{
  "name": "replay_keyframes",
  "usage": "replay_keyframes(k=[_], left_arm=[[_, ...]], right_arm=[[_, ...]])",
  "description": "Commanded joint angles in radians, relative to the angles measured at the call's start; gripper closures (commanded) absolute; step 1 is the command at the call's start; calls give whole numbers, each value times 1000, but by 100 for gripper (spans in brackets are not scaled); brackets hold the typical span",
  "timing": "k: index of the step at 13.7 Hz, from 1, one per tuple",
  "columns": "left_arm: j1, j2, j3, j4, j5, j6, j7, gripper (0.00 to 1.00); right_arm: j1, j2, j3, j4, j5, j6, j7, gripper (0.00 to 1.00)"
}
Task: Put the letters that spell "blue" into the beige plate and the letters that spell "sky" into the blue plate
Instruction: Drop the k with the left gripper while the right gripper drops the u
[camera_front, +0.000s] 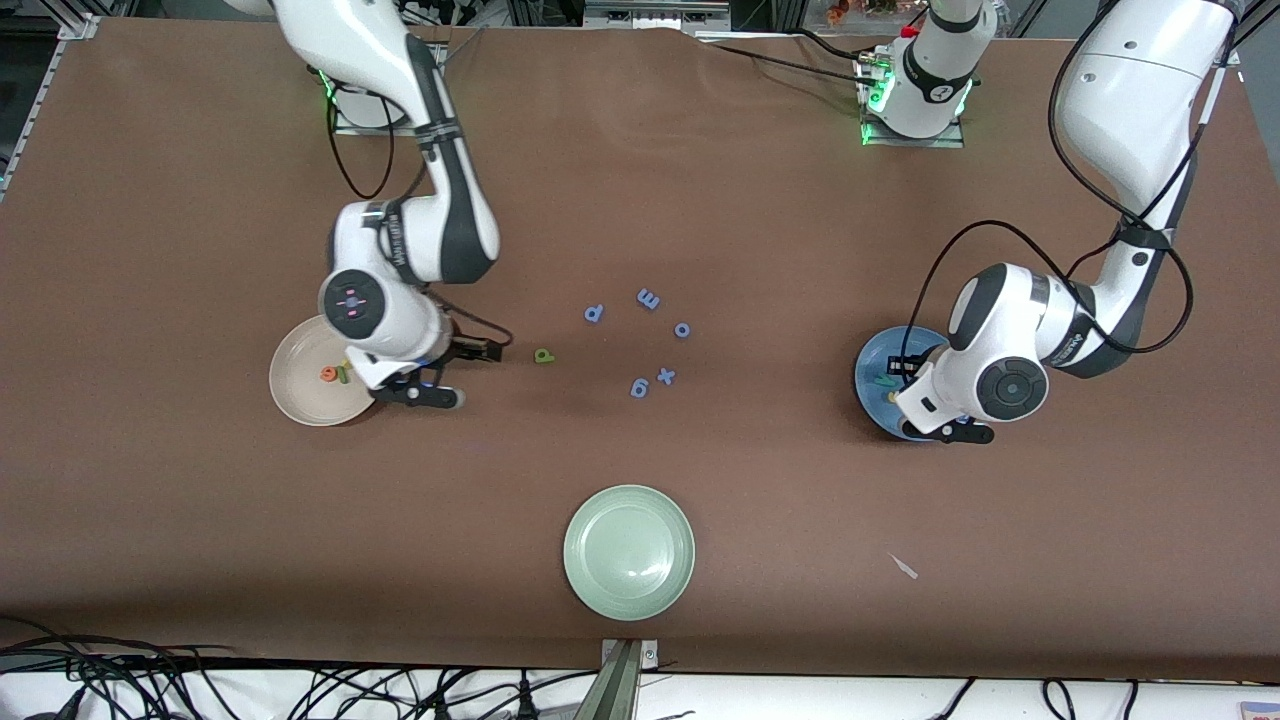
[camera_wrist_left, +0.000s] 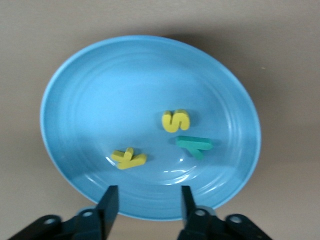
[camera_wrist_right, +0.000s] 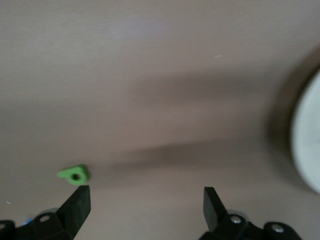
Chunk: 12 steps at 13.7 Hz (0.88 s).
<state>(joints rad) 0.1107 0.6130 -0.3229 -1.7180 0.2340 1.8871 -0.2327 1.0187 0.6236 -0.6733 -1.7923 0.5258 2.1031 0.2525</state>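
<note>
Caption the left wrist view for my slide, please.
Open left gripper over the blue plate holding yellow s, yellow k, teal y.

foam letters s (camera_wrist_left: 175, 120), k (camera_wrist_left: 128, 158), y (camera_wrist_left: 194, 145) lie in the blue plate (camera_wrist_left: 90, 85).

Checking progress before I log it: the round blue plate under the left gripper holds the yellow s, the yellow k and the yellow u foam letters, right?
Not quite. In the round blue plate the third foam letter is the teal-green y, not a yellow u, beside the yellow s and yellow k. The left wrist view shows it, with the left gripper above the plate.
</note>
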Motion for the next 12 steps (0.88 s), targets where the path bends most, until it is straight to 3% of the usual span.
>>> replay_keyframes(k=[1,6,9,12], left_arm=[[-12,-53,-15,15,11,-14,10,0],[-14,-286,-41,76,-11,-166,20,0],[26,-399,-31,155,-189,-264,26,0],[56,-475,-30,181,-208,-290,24,0]], right_arm=[[56,45,18,16,25,54,79,0],[84,82,78,7,55,149,125,0],[86,105,115,-1,60,207,137,0],[86,108,130,-15,60,232,142,1]])
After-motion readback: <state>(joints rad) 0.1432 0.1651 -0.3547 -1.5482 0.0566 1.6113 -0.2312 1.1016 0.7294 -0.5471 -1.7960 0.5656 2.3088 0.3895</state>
